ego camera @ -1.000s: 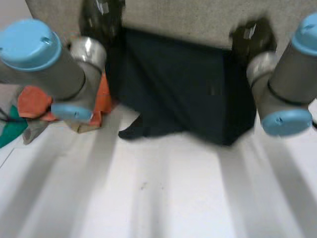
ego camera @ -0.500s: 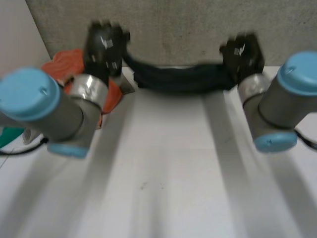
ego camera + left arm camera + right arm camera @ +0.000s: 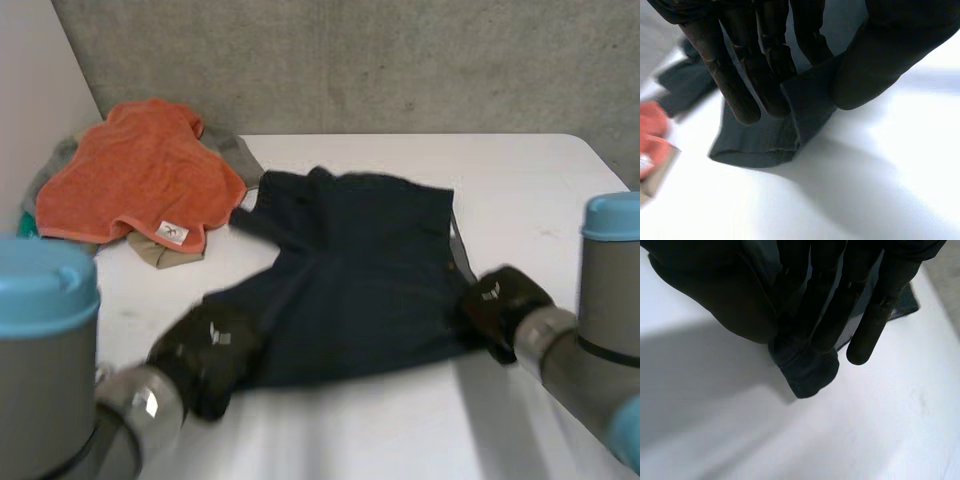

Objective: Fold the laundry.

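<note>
While the cloth [image 3: 350,270] lies longways across the table [image 3: 520,180], left hand [image 3: 205,355] and right hand [image 3: 500,305] pinch its near corners; wrist views show each grip on the hem.

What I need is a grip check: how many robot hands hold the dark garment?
2. The left hand pinches the dark garment at its near left corner; the right hand pinches its near right corner.
</note>
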You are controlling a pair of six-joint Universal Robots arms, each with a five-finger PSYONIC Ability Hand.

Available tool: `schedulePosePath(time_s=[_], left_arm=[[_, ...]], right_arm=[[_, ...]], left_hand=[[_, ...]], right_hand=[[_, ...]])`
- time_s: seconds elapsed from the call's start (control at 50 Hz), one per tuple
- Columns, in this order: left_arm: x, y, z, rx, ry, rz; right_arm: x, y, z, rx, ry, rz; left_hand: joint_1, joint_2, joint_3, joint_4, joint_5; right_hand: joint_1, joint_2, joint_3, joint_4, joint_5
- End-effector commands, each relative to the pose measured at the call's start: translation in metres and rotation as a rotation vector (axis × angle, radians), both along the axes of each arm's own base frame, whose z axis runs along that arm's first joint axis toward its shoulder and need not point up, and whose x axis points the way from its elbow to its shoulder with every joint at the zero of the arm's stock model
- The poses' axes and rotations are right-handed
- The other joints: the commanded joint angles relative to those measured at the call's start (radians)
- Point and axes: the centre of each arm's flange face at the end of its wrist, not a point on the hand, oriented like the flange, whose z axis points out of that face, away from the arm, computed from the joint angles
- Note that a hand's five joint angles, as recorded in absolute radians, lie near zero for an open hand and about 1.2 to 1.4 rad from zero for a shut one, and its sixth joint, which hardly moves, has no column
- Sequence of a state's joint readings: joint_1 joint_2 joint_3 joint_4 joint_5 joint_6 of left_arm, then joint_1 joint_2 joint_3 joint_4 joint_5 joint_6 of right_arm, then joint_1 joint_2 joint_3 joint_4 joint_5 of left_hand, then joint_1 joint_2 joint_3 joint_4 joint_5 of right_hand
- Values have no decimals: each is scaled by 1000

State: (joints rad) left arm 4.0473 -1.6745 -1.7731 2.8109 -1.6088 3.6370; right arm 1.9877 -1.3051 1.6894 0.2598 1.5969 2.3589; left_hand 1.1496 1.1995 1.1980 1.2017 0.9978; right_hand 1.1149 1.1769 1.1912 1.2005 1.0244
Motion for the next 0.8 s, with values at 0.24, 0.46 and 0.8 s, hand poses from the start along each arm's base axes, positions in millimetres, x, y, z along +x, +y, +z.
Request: schedulePosePath(time_s=[0.24,0.46,0.8], left_arm=[[-21,0,7,1,-40,-94],[-69,-159,9,-467,221,76],[-109,-250,-47,-909,309,42]], right_arm=[[-22,47,22,14,97,64],[34,-74,13,-442,-92,17],[94,-171,-53,-794,-175,156]], left_hand=[[247,197,198,195,224],[247,197,198,195,224],[-930,-980,-979,-983,-953]], right_hand=[[281,219,205,196,197],[281,219,205,196,197],[-940,-1002,-1017,-1026,-1024]])
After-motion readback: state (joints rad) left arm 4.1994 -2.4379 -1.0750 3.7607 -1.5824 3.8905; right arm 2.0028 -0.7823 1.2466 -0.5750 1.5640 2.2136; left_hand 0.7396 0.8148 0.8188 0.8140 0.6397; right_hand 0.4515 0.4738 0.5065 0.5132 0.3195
